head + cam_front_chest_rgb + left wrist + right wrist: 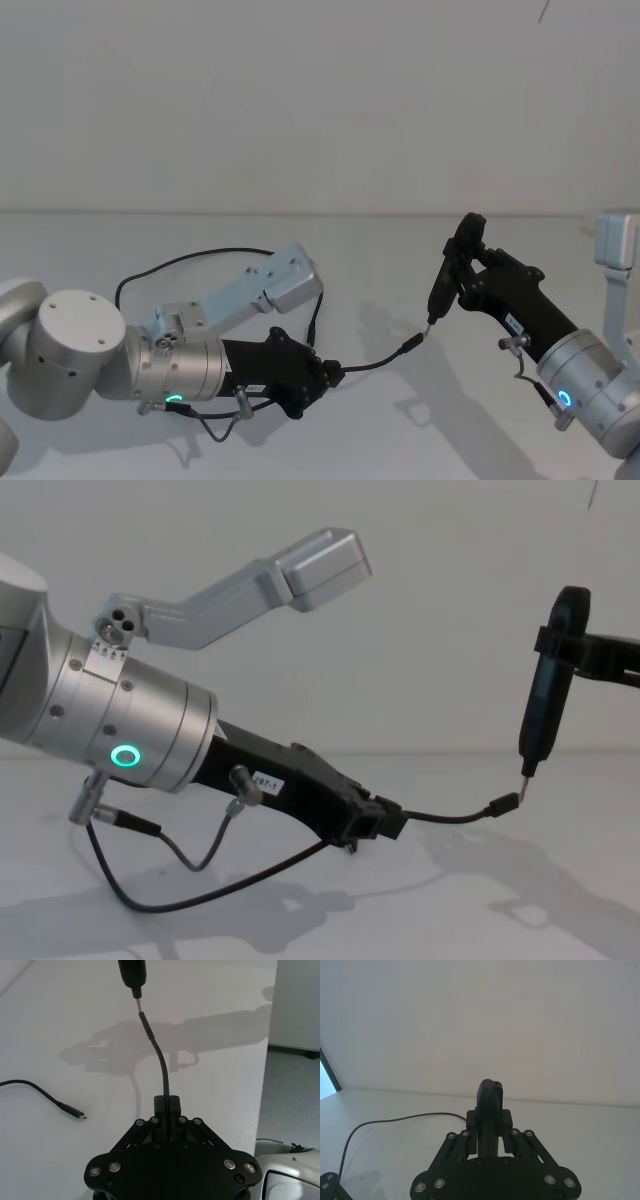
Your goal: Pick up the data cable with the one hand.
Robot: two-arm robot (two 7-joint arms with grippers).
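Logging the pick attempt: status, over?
Left gripper shut on data cable, end lifted off table. Right gripper shut on black pointed tool, tip near cable's plug. Nothing in the way.

The left gripper [385,823], lower middle of the chest frame, looks like matt black plastic with small shiny metal rivets, on a brushed silver metal cylinder [120,730] at the left. The cable [450,817] has a smooth, slightly glossy black rubbery sheath. The right gripper [527,768], at the right edge, pinches a smooth semi-gloss black tool [552,680]. The table [330,430] is smooth matt white
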